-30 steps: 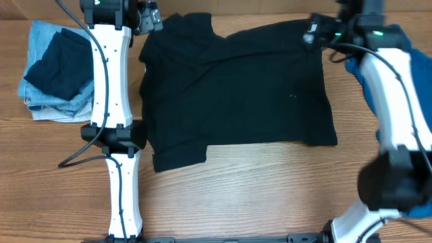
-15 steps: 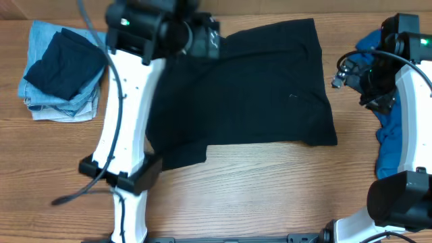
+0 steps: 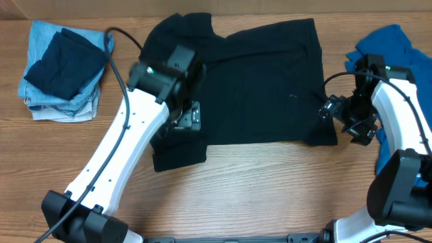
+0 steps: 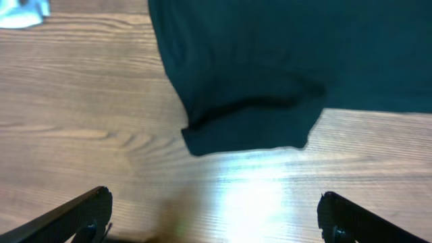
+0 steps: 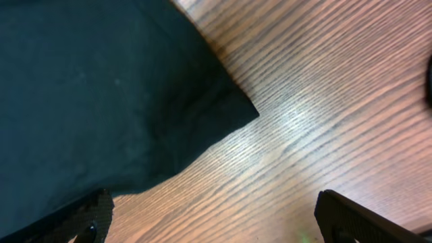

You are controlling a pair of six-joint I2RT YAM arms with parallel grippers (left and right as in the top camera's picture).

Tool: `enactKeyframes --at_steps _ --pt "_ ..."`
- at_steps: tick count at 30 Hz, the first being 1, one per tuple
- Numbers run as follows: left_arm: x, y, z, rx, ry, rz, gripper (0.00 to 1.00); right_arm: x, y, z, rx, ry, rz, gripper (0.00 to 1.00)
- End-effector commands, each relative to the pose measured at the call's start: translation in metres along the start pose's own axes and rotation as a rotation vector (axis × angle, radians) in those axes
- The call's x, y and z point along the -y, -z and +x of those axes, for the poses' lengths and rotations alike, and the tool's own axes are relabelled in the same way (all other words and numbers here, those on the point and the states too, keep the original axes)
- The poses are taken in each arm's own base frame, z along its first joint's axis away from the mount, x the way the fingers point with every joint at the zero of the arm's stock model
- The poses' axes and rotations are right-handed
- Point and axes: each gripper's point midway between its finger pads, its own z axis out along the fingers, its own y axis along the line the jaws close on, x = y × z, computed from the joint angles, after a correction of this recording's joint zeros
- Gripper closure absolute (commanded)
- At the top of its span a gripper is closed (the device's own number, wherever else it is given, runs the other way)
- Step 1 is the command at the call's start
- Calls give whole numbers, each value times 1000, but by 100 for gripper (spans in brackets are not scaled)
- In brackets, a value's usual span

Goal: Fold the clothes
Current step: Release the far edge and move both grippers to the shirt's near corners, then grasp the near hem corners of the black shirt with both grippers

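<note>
While the overhead view takes in the whole table (image 3: 270, 189), the two wrist cameras see only small patches of it. From above, a black shirt (image 3: 250, 81) lies spread flat across the middle. A folded pile (image 3: 61, 71) of pale denim with a dark piece on top sits well apart at the left edge. A crumpled blue garment (image 3: 381, 50) lies at the right edge, partly under the right arm. The left gripper (image 3: 187, 116) is over the shirt's lower left part, just above its short sleeve (image 3: 177, 156). The right gripper (image 3: 335, 108) is just beside the shirt's lower right corner. How the jaws stand is hard to read from overhead, but the wrist views settle it. On the left wrist, the two fingers (image 4: 74, 216) stand far apart at the bottom corners, with bare wood between them and the sleeve lying beyond on the table. On the right wrist, the fingers (image 5: 358, 216) are spread just as wide. The shirt's corner reaches towards the left one, and only wood grain lies between them. Neither gripper holds anything.
</note>
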Motion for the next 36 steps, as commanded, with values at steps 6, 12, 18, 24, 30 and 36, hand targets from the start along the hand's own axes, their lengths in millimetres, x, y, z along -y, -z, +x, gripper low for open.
enactKeyframes --at_steps 6,12,18,24,30,36 --pt "5 -100 32 -126 -38 77 0 0 -41 -1 38 -55 -15 0" --pt "-8 -121 37 -133 -55 48 0 -5 -44 -10 75 -54 -37 0" --pt "0 -143 55 -167 -67 96 8 -3 -60 -7 82 -54 -40 0" --pt "-6 -164 74 -192 -26 69 12 -3 -70 -9 104 -21 -47 0" --pt "-9 -184 92 -207 18 57 6 -3 -71 -11 111 -19 -51 0" --pt "-5 -188 84 -169 23 76 38 -3 -71 -11 111 -19 -51 6"
